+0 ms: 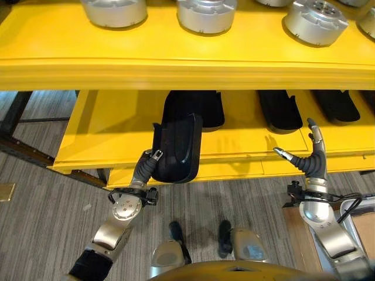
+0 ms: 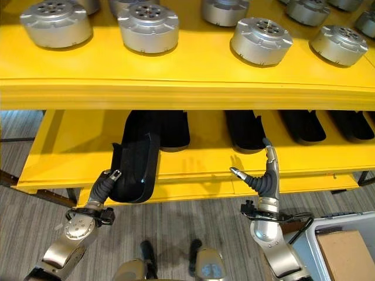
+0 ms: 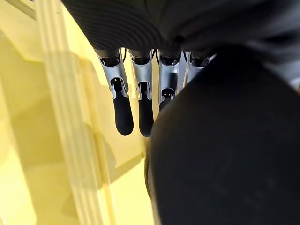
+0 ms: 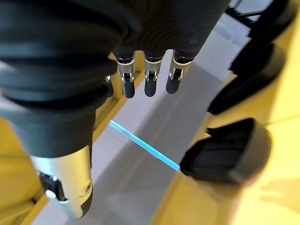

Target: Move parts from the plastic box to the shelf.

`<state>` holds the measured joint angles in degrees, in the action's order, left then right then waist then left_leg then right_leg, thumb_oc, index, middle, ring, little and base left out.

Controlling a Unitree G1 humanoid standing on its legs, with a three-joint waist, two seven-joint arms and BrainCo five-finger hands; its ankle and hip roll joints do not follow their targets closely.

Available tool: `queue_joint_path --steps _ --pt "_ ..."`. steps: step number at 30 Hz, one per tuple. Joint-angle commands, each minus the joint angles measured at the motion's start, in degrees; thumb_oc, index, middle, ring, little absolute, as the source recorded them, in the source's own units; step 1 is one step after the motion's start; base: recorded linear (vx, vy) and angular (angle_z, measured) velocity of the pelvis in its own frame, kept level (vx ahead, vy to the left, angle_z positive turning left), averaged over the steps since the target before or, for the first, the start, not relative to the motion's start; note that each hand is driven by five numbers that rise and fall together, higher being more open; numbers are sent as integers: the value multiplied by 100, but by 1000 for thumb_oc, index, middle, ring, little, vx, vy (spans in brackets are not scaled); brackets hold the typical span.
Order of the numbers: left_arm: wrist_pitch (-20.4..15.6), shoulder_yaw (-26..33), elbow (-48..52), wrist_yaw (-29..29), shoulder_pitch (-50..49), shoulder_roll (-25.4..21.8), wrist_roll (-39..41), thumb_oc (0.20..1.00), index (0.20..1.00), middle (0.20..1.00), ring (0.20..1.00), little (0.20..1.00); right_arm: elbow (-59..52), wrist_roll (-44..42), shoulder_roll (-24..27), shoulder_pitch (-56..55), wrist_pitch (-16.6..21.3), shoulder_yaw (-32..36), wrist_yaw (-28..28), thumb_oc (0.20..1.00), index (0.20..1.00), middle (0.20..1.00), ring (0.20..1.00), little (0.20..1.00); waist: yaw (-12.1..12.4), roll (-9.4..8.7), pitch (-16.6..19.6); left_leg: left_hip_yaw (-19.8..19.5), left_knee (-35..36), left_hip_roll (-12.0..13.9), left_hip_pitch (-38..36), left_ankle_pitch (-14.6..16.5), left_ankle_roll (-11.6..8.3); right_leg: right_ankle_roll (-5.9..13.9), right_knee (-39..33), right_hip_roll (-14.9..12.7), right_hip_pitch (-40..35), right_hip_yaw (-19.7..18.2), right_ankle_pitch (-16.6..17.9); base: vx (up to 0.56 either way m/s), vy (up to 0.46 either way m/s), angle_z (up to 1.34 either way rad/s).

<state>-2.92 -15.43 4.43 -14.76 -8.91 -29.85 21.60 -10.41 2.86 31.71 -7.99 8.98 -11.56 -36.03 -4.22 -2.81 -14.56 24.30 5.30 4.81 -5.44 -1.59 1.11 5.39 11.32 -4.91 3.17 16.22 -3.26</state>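
— Where is the part you are moving?

— My left hand (image 1: 145,165) is at the near end of a black part (image 1: 176,149), a long curved shell that I hold tilted over the front edge of the lower yellow shelf (image 1: 111,132). Its near end hangs over the shelf lip and its far end leans back toward another black part (image 1: 196,108) lying deeper on the same shelf.

— Are your fingers closed round it?

— Yes, they hold it. In my left wrist view the fingers (image 3: 123,115) run out straight along the side of the black shell, against the yellow board, but the shell covers the rest of the hand and I cannot see my thumb.

— And your other hand?

— My right hand (image 2: 265,175) is up in front of the lower shelf's front edge, well to the right of the part, and holds nothing. Its fingers are straight and point up, with the thumb spread out to the side toward the left.

— What else is on the shelf?

— More black parts (image 2: 246,130) lie in a row along the lower shelf, further to the right. On the upper yellow shelf (image 2: 193,76) stand round silver metal parts (image 2: 261,40), side by side.

— And the box?

— A grey plastic box (image 2: 328,246) shows at the lower right in the right eye view, beside my right arm, with a brown cardboard piece (image 2: 348,252) in it.
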Motion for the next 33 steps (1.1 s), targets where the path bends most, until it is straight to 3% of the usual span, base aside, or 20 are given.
queue_joint_path --steps 1,4,8,11,13,14,15,16,18,19,21,23,24,25,27,29,33 --pt "-468 182 319 -389 334 201 236 200 200 200 200 200 109 -117 175 299 286 3 -61 1000 1000 1000 1000 1000 55 112 328 -414 -71 -439 -194 642 70 177 -29 404 -390 -23 -296 146 -31 -19" --pt "-491 305 156 -380 311 272 208 200 200 200 200 200 342 24 90 431 292 -178 -218 1000 1000 1000 1000 1000 124 133 384 -466 -205 -413 -150 673 60 6 -357 430 -628 21 -477 114 -156 -16" --pt "-505 433 108 -182 224 308 57 200 200 200 200 200 270 168 44 303 311 -139 -184 1000 1000 1000 1000 1000 53 200 491 -333 -290 -367 -207 712 21 6 -550 414 -721 30 -428 80 -161 9" --pt "-406 393 79 -337 240 293 217 200 200 200 200 200 169 84 65 199 380 -114 13 1000 1000 1000 1000 1000 -56 246 521 -193 -496 -388 -186 834 37 -15 -525 411 -720 34 -457 52 -110 2" --pt "-597 346 88 -459 302 336 493 200 200 200 200 200 139 9 120 209 349 -177 213 1000 1000 1000 1000 1000 -55 256 453 -272 -1098 -375 91 990 -13 -94 -417 340 -699 -12 -521 -46 -106 -2" --pt "-631 359 192 -439 339 365 608 200 200 200 200 200 290 113 142 343 466 -306 180 1000 1000 1000 1000 1000 50 224 303 -456 -1801 -306 558 901 -72 -210 -403 263 -667 -85 -425 -142 -94 -10" --pt "-568 373 268 -460 336 384 596 200 200 200 200 200 364 172 133 441 540 -397 118 1000 1000 1000 1000 1000 106 228 236 -623 -2048 -271 708 939 -89 -239 -374 236 -671 -152 -440 -145 -64 -38" --pt "-437 394 367 -465 311 376 544 200 200 200 200 200 375 183 126 512 539 -473 72 1000 1000 1000 1000 1000 127 227 209 -638 -2121 -152 720 988 -89 -256 -346 195 -663 -147 -460 -40 55 -59" --pt "-340 429 474 -520 210 323 513 200 200 200 200 200 233 26 225 540 479 -495 214 1000 1000 1000 1000 1000 92 256 236 -670 -1712 184 543 797 -173 -291 -218 158 -585 -137 -557 -25 236 -50" --pt "-383 489 499 -590 107 304 569 200 200 200 200 200 145 -11 320 519 452 -514 331 1000 1000 1000 1000 1000 88 290 263 -887 -1247 497 398 412 -337 -324 -98 130 -524 -179 -683 -46 494 -11" --pt "-645 550 381 -413 31 293 903 200 200 200 200 200 59 -198 488 462 593 -550 579 1000 1000 1000 1000 1000 8 324 277 -920 -922 1246 346 -494 -612 -411 162 -25 -356 -106 -875 -81 608 -19" --pt "-950 427 202 -243 175 323 980 200 200 200 200 200 134 -723 631 393 593 -509 792 1000 1000 1000 1000 1000 -194 382 271 -621 -841 1762 227 -820 -794 -458 526 -297 -188 76 -1105 -118 711 -15" --pt "-1074 333 135 -246 320 340 924 200 200 200 200 200 232 -721 662 370 674 -473 825 1000 1000 1000 1000 1000 -301 432 268 -376 -718 1775 0 -697 -823 -450 905 -460 -38 192 -1238 -144 810 48" --pt "-1024 256 140 -230 464 334 934 200 200 200 200 200 276 -670 649 355 715 -463 729 1000 1000 1000 1000 1000 -305 491 242 -417 -761 1715 34 -705 -849 -468 1097 -509 8 205 -1305 -32 732 82" --pt "-721 156 215 -325 651 338 849 200 200 200 200 200 442 -646 476 418 701 -473 564 1000 1000 1000 1000 1000 -260 544 191 -438 -1052 1511 227 -505 -781 -408 976 -608 -209 261 -1222 85 552 74" --pt "-563 118 248 -494 677 366 701 200 200 200 200 200 330 -440 382 437 733 -446 595 1000 1000 1000 1000 1000 -210 593 249 -255 -739 1137 53 -18 -679 -56 681 -903 -346 294 -877 110 383 26" --pt "-459 246 321 -574 539 299 695 200 200 200 200 200 41 -95 360 468 667 -431 605 1000 1000 1000 1000 1000 -110 590 254 -176 -505 977 -84 138 -648 261 409 -1155 -412 373 -587 38 134 3"
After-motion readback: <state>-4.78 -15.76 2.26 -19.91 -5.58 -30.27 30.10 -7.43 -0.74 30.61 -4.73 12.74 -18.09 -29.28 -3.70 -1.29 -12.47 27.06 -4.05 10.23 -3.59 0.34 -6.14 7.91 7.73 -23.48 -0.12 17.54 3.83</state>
